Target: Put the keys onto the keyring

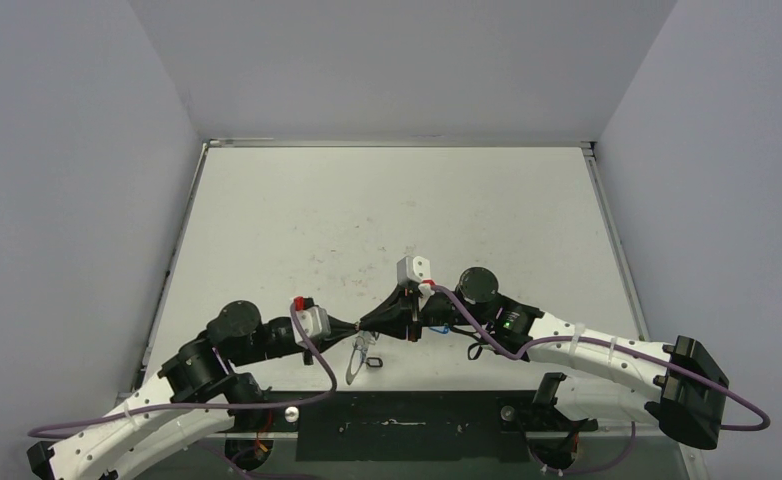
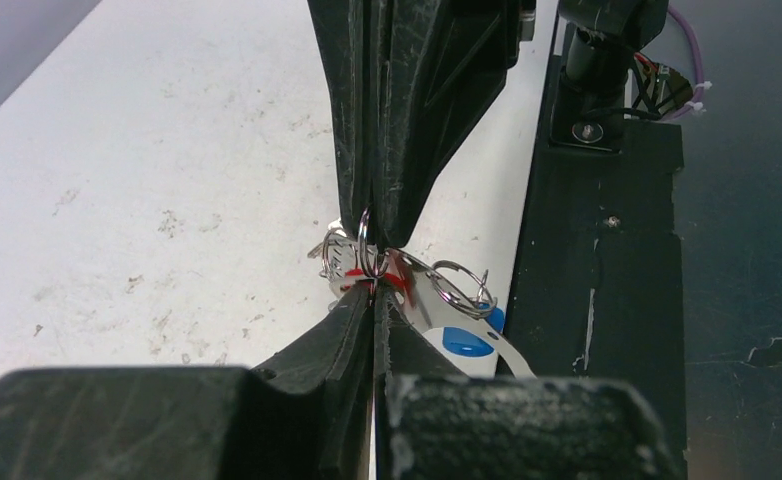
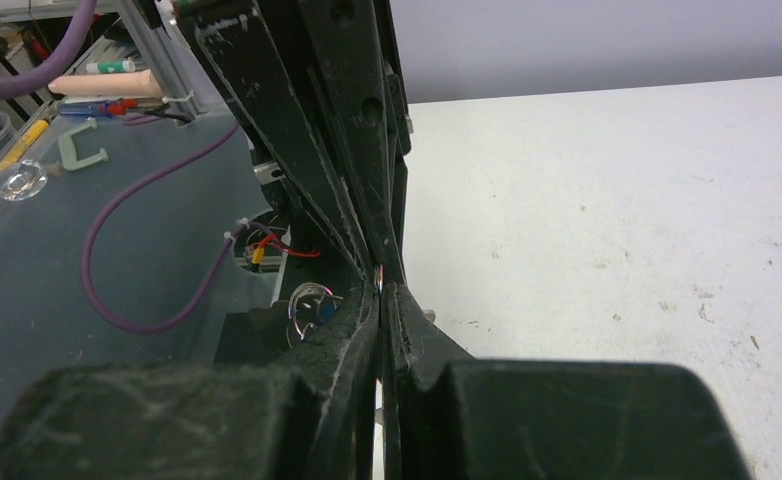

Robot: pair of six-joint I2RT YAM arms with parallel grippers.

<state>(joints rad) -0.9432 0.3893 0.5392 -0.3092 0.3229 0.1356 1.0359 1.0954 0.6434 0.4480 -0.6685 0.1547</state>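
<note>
Both grippers meet tip to tip above the table's near edge. In the left wrist view my left gripper (image 2: pixel 375 290) is shut, its tips pinching a thin metal keyring beside the red-tagged key (image 2: pixel 399 278). The keyring (image 2: pixel 366 248) rises edge-on from there into my right gripper (image 2: pixel 372 232), which is shut on it. A blue-tagged key (image 2: pixel 467 341) on a small split ring (image 2: pixel 462 290) hangs just to the right. The right wrist view shows my right gripper (image 3: pixel 380 287) (image 1: pixel 369 324) shut, with that split ring (image 3: pixel 307 305) to its left. From above, the keys (image 1: pixel 365 352) dangle below the left gripper and right gripper (image 1: pixel 392 318).
A black base plate (image 1: pixel 397 425) runs along the near edge, right of the keys (image 2: pixel 607 280). The scuffed white table (image 1: pixel 397 210) stretches away behind. Off the table's side lie a purple cable (image 3: pixel 117 300) and a green clamp (image 3: pixel 82 145).
</note>
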